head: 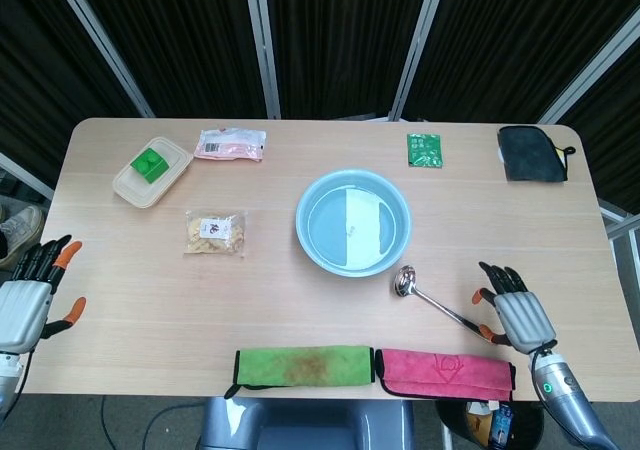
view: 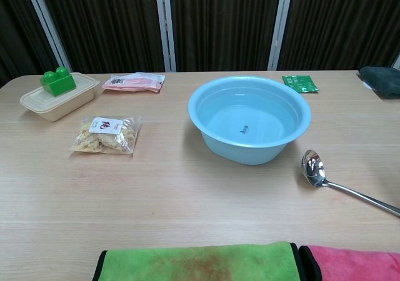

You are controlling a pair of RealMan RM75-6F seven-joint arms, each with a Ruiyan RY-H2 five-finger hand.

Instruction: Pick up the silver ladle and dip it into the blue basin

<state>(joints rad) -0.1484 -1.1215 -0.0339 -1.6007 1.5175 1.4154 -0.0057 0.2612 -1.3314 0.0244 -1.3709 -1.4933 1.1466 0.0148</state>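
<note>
The silver ladle [head: 436,299] [view: 342,185] lies flat on the table, bowl end near the blue basin [head: 352,222] [view: 249,127], handle running toward the front right. My right hand [head: 514,316] hovers with fingers spread just right of the handle's end, holding nothing and not touching it. My left hand [head: 28,299] is at the table's left front edge, fingers apart and empty. Neither hand shows in the chest view.
A green cloth [head: 303,365] and a pink cloth [head: 444,372] lie along the front edge. A snack bag [head: 214,234], a beige box with a green block [head: 151,169], a pink packet [head: 230,145], a green sachet [head: 424,150] and a black pouch [head: 532,153] sit further back.
</note>
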